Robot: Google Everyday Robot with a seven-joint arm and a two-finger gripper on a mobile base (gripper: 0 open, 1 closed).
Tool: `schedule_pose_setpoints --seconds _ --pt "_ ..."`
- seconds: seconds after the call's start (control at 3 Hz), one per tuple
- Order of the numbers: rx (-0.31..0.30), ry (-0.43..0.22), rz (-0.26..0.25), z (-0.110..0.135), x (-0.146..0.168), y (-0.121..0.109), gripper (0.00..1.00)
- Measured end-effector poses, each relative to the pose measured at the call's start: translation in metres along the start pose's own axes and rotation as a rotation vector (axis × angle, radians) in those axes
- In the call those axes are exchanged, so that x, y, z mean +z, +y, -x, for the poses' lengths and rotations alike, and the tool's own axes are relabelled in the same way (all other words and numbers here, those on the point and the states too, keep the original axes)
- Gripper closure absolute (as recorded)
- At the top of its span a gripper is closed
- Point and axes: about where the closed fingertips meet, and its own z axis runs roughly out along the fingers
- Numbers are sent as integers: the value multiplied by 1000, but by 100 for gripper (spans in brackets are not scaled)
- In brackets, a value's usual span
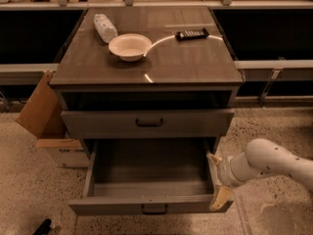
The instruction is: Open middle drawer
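Note:
The grey metal cabinet (146,77) stands in the middle of the camera view. Its middle drawer (146,204), with a low front and a small black bar handle (154,208), is pulled far out and its inside is empty. The taller-fronted top drawer (146,123) sits above it, nearly closed. The lowest drawer is hidden under the open one. My gripper (217,180) is at the open drawer's right front corner, on a white arm (274,163) coming in from the right. Its cream fingers (221,199) are spread apart and hold nothing.
On the cabinet top lie a white bowl (129,46), a plastic bottle on its side (105,27) and a black remote (192,34). An open cardboard box (46,116) stands against the cabinet's left side. Dark shelving runs behind. The floor is speckled.

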Motion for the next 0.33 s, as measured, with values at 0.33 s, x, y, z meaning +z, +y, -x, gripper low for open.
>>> schedule_pose_setpoints --seconds 0.33 --pt "-15 23 -39 3 -41 -20 0"
